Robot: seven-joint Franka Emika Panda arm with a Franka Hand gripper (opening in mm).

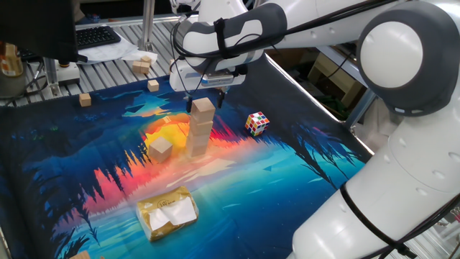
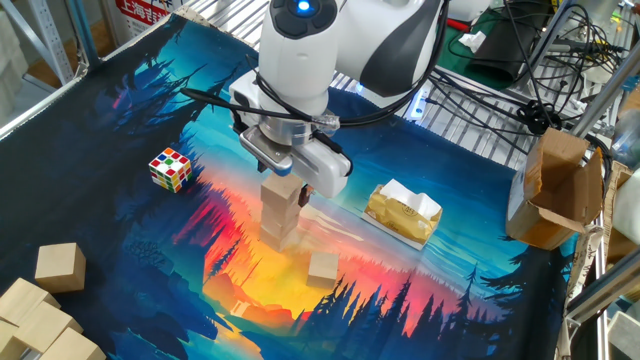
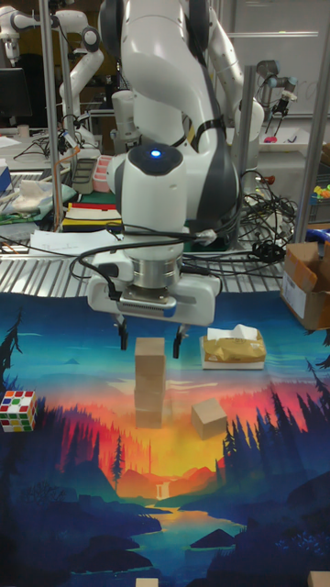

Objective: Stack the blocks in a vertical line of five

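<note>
A stack (image 3: 150, 383) of four wooden blocks was seen mid-surface, with a loose block (image 3: 209, 419) just beside it on the side of the yellow packet (image 3: 233, 349). The fingers (image 3: 149, 342) were spread wide, either side of the top block (image 1: 203, 107), gripping nothing. Arm was pointed straight down over the stack. The blocks were judged light, rigid, a bit slick, best pinched on opposite flat faces.
</note>
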